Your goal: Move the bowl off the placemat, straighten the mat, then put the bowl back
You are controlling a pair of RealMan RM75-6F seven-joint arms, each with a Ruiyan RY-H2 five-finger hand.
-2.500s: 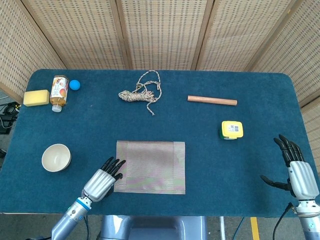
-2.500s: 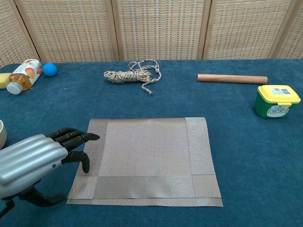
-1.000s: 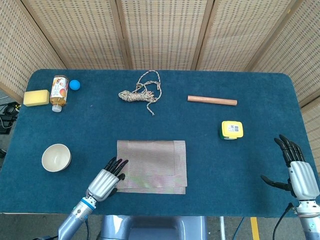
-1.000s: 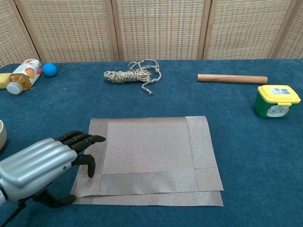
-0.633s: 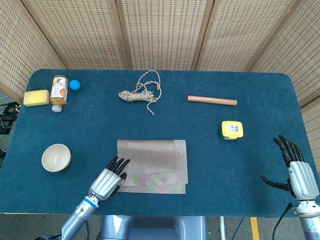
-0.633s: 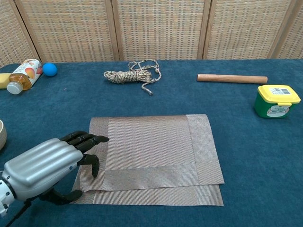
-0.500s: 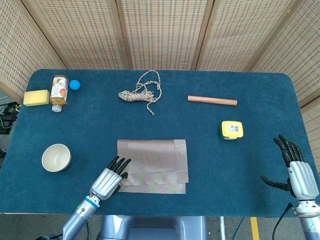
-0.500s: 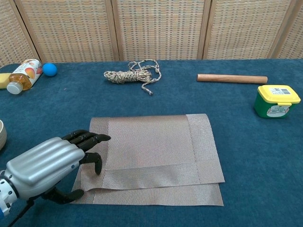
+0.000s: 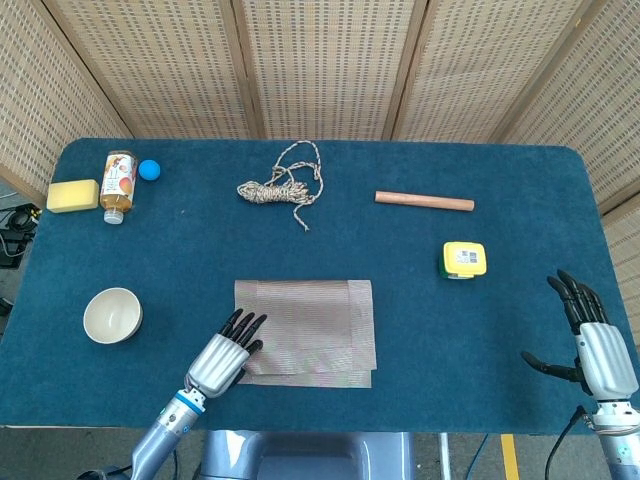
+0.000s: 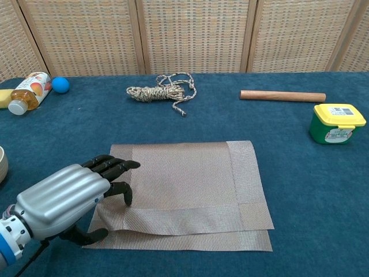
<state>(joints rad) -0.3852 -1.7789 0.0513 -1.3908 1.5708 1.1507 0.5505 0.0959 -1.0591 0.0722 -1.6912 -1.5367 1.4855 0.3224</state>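
Note:
The grey woven placemat (image 9: 305, 332) (image 10: 184, 190) lies at the table's front centre in two layers, the upper one set back from the lower one's near edge. My left hand (image 9: 225, 362) (image 10: 69, 199) presses on the upper layer at its near-left corner, with the fingers (image 10: 118, 167) on top and the thumb just outside that edge. The cream bowl (image 9: 112, 315) (image 10: 2, 164) stands upright on the cloth well left of the mat, empty. My right hand (image 9: 595, 345) hovers at the front right with its fingers spread, holding nothing, and shows only in the head view.
A coiled rope (image 9: 283, 185), a wooden rod (image 9: 424, 201) and a yellow-lidded green tub (image 9: 464, 259) lie beyond and right of the mat. A yellow sponge (image 9: 72, 195), a juice bottle (image 9: 118, 184) and a blue ball (image 9: 149, 169) sit at the back left.
My left hand has slid right and forward onto the mat's left edge. The upper layer has shifted back, baring more of the lower layer's near strip. Bowl and right hand are still.

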